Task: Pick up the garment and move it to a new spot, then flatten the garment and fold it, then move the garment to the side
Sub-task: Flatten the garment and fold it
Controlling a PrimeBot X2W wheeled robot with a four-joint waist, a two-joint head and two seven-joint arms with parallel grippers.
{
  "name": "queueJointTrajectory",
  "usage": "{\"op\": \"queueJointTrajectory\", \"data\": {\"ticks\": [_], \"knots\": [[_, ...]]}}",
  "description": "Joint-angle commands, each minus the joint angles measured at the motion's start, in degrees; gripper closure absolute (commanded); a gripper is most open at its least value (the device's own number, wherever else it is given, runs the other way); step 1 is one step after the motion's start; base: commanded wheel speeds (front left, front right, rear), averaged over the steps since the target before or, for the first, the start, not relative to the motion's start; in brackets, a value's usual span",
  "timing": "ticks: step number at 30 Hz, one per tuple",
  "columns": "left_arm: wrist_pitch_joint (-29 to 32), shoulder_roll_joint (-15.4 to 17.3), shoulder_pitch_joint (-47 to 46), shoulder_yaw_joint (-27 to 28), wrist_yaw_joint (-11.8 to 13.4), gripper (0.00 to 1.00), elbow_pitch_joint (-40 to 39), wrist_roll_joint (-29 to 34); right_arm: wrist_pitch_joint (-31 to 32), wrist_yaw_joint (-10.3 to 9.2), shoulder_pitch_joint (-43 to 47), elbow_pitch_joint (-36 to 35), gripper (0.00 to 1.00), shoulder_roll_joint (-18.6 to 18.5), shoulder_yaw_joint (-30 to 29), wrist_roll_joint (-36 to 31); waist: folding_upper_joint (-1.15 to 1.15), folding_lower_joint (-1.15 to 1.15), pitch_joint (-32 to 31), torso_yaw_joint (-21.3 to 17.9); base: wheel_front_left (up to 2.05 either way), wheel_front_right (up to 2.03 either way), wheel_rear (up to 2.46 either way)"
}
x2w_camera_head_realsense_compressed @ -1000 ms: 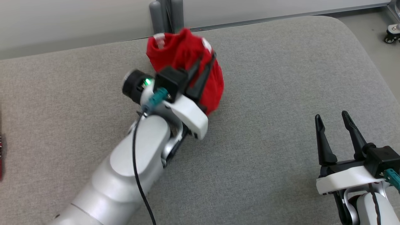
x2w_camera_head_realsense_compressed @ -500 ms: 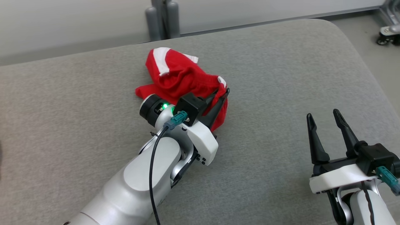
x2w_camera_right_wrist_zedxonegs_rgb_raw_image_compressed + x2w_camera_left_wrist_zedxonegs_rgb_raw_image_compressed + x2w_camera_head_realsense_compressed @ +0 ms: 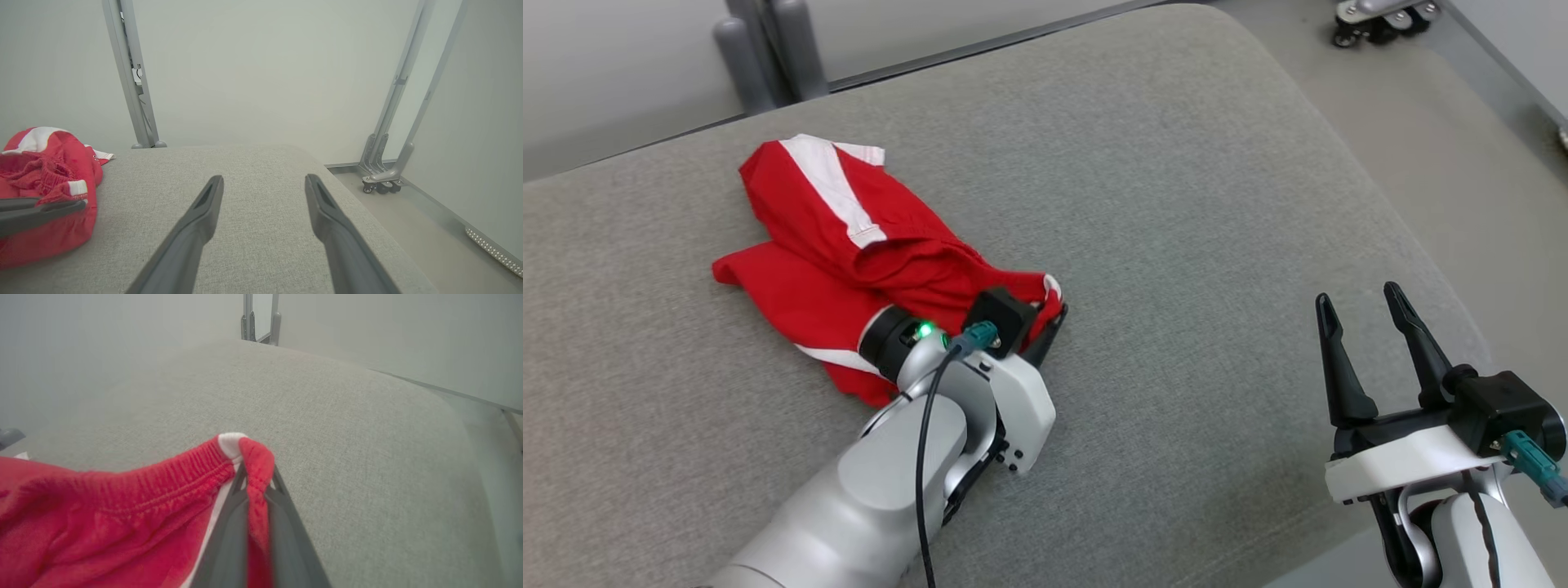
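The garment [image 3: 849,245] is a pair of red shorts with white stripes, lying crumpled on the grey cushion [image 3: 1176,204] at the left centre of the head view. My left gripper [image 3: 1054,314] is shut on the garment's elastic waistband [image 3: 253,465] at its right end, low over the cushion. In the left wrist view the red cloth [image 3: 102,522] spreads out to the left of the pinched waistband. My right gripper [image 3: 1360,306] hovers open at the lower right with nothing between its fingers [image 3: 204,212]. The right wrist view shows the garment [image 3: 45,192] at its left edge, with the left gripper's fingers across it.
The cushion's right edge [image 3: 1437,269] curves down to the floor. A wheeled metal stand [image 3: 384,179] sits on the floor beyond that edge. Grey upright posts [image 3: 768,49] rise behind the cushion's far side.
My left gripper has come down with the garment, which hung bunched in the air and now lies spread on the cushion. The head camera has swung right. The right gripper has moved sideways.
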Motion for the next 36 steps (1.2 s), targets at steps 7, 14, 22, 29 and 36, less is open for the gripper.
{"op": "queueJointTrajectory", "data": {"ticks": [7,14,22,29,36], "knots": [[1.2,0.4,2.2,-4.6,0.0,0.00,0.3,-3.8,-0.3,0.10,0.4,0.0,0.00,-0.2,0.3,0.6,0.00,0.00,0.2,0.4,0.00,0.00,0.00],[-0.9,0.3,3.5,-7.8,0.3,0.00,-3.5,-7.8,-0.3,0.10,0.7,-0.1,0.00,-0.2,-0.4,-0.2,0.00,0.00,-1.1,5.8,0.00,0.00,0.00],[-3.9,0.4,5.2,-4.2,3.3,0.00,-3.2,-11.4,-0.3,0.10,1.6,-0.5,0.00,-0.2,-1.5,-0.8,0.00,0.00,-2.8,12.8,0.00,0.00,0.00],[-4.3,3.9,6.1,4.4,5.2,0.00,-3.4,-9.8,-0.3,0.10,0.9,0.3,0.00,-0.2,0.4,0.5,0.00,0.00,-3.0,15.3,0.00,0.00,0.00],[-4.2,4.9,8.8,11.4,5.5,0.00,-7.3,-6.5,0.6,0.10,-1.5,5.9,0.00,-0.2,5.9,0.8,0.00,0.00,-2.8,17.2,0.00,0.00,0.00]]}}
